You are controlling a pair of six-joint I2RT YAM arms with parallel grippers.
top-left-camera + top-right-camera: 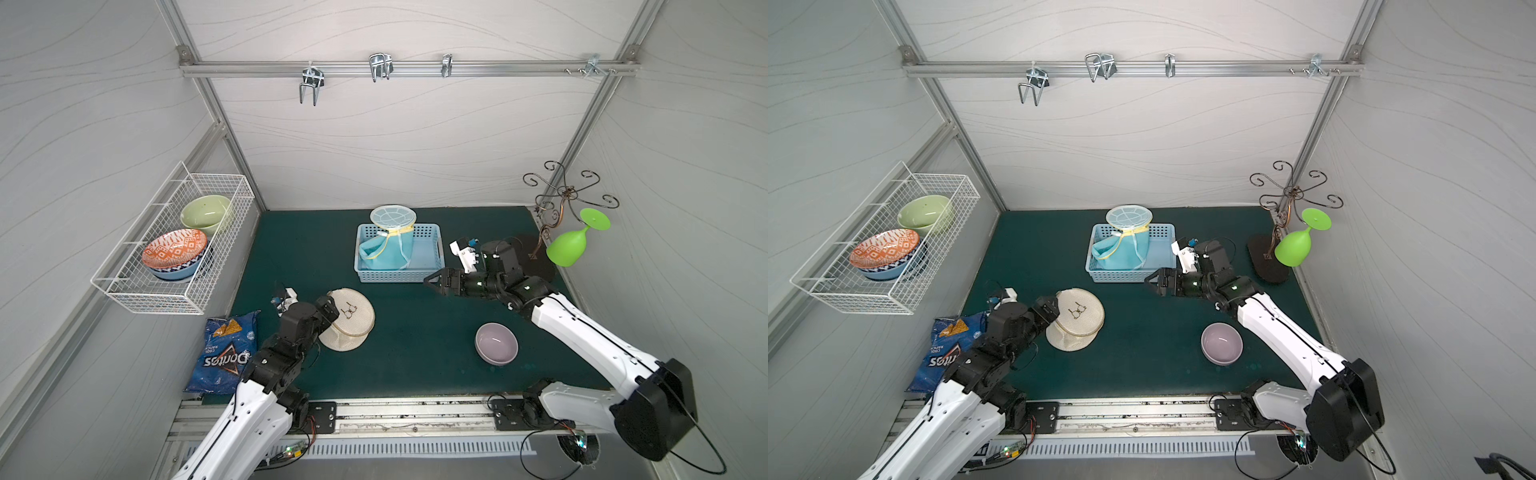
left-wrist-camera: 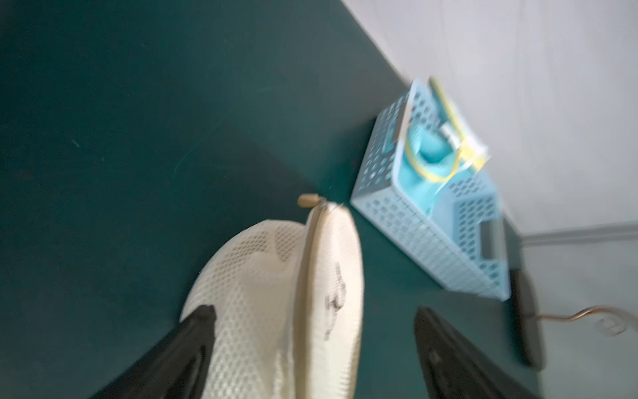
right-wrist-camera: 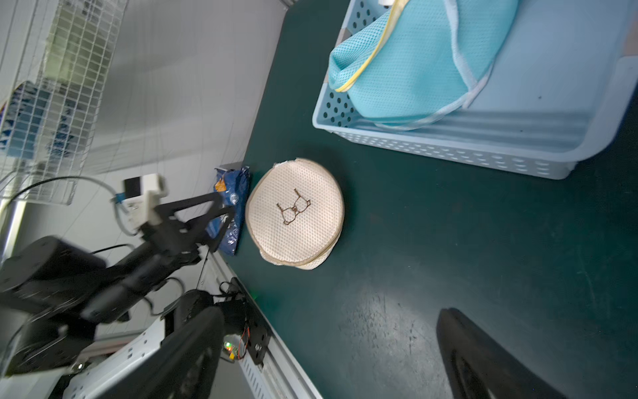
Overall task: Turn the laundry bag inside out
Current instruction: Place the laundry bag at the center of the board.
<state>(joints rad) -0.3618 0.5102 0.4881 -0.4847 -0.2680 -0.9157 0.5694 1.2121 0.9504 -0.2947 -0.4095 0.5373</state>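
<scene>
Lying flat on the green mat (image 1: 415, 353), in front of the blue basket (image 1: 399, 277), the cream laundry bag (image 1: 353, 328) (a round, zipped disc) sits at the left gripper (image 1: 332, 309), whose spread jaws straddle its near edge; the right gripper (image 1: 430, 286), likewise spread, hangs well apart.

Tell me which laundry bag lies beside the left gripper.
The cream bag, lying flat on the mat by the open left gripper. The blue bag stands in the basket at the back.
</scene>
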